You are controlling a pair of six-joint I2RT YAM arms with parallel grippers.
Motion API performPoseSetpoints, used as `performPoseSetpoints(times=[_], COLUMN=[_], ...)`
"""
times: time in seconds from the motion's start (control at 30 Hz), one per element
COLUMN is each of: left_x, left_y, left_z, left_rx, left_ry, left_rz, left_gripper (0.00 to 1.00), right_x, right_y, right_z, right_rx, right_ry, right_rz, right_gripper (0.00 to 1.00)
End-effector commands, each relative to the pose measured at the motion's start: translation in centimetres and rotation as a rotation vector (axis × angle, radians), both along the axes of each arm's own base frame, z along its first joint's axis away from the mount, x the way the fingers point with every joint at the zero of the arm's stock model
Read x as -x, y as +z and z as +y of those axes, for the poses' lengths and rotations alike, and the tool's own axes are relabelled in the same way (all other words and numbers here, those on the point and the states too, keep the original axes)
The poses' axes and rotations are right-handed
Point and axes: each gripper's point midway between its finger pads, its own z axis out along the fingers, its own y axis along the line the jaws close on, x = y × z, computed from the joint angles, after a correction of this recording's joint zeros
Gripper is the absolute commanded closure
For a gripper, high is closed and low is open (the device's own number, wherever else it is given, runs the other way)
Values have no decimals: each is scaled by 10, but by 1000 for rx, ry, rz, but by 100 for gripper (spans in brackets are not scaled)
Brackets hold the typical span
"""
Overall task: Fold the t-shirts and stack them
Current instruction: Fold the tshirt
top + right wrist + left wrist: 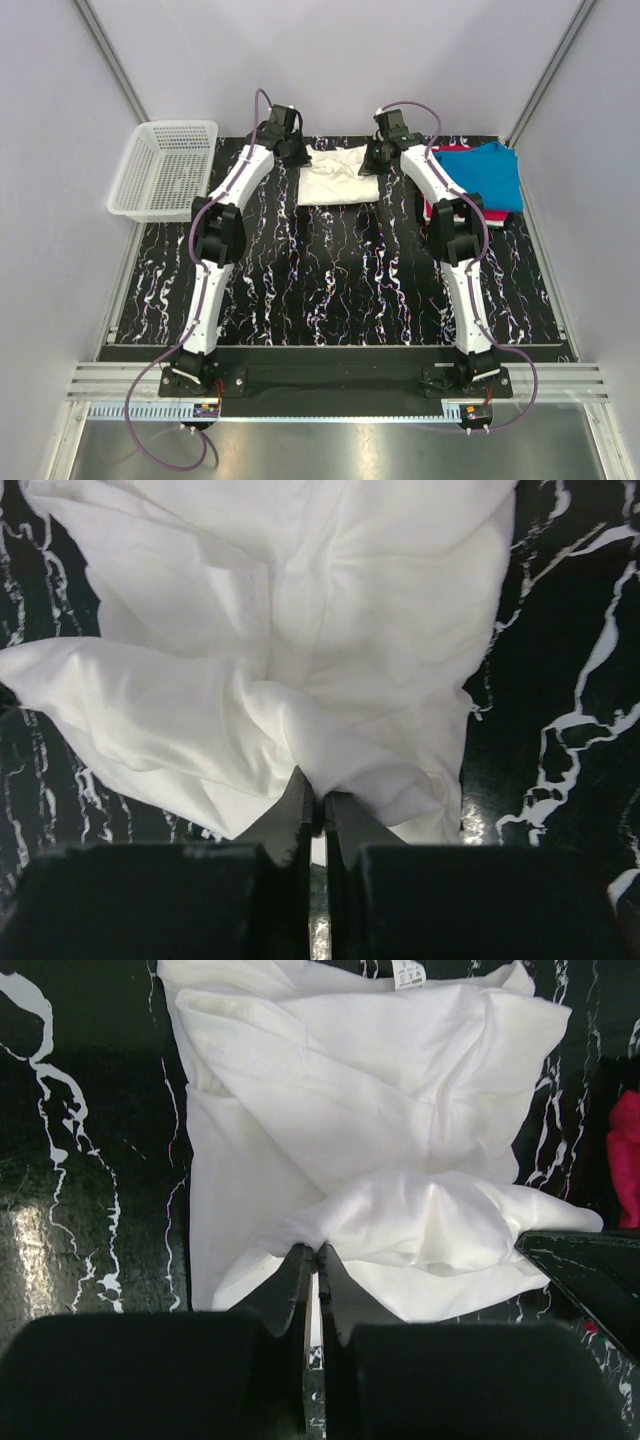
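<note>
A white t-shirt (332,178) lies crumpled and partly folded at the back middle of the table. My left gripper (298,155) is at its left edge and my right gripper (372,158) at its right edge. In the left wrist view the left gripper (317,1250) is shut on a bunched fold of the white t-shirt (350,1090). The right gripper (322,798) likewise pinches a fold of the white cloth (330,600). A blue t-shirt (485,175) lies folded at the back right on top of a red/pink one (430,211), whose edge also shows in the left wrist view (625,1155).
A white plastic mesh basket (180,124) stands at the back left corner, partly off the black marbled table (330,290). Grey walls close in the left, back and right sides. Both arms stretch from the near edge to the back.
</note>
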Motion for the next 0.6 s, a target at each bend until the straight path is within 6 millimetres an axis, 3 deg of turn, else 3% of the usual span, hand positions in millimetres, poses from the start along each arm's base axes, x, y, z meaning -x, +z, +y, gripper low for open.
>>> performPoseSetpoints(times=[0.0, 0.1, 0.17, 0.27, 0.3, 0.33, 0.4, 0.53, 0.57], left_x=[-29, -32, -31, -25, -22, -20, -9, 18, 24], left_y=[22, 27, 30, 36, 39, 40, 40, 31, 24], left_z=[3, 6, 8, 8, 4, 3, -4, -25, -29], left_rx=[24, 30, 34, 36, 53, 62, 88, 79, 75], left_ry=[26, 34, 31, 22, 2, -10, -44, -138, -158], left_rz=[-128, -144, -144, -144, -141, -135, -111, -73, -57], left_gripper=[80, 76, 65, 64, 64, 64, 64, 68, 69], right_x=[-28, -39, -45, -53, -54, -56, -60, -60, -59], right_y=[54, 55, 65, 83, 89, 95, 115, 139, 145], right_z=[-21, -31, -31, -26, -23, -21, -19, -25, -27], right_rx=[48, 86, 84, 61, 47, 37, 20, 45, 54], right_ry=[-120, -176, -173, -164, -156, -151, -149, -154, -152], right_rz=[-191, -232, -266, -309, -321, -335, -375, -432, -441], right_gripper=[88, 81, 60, 62, 60, 51, 54, 49, 52])
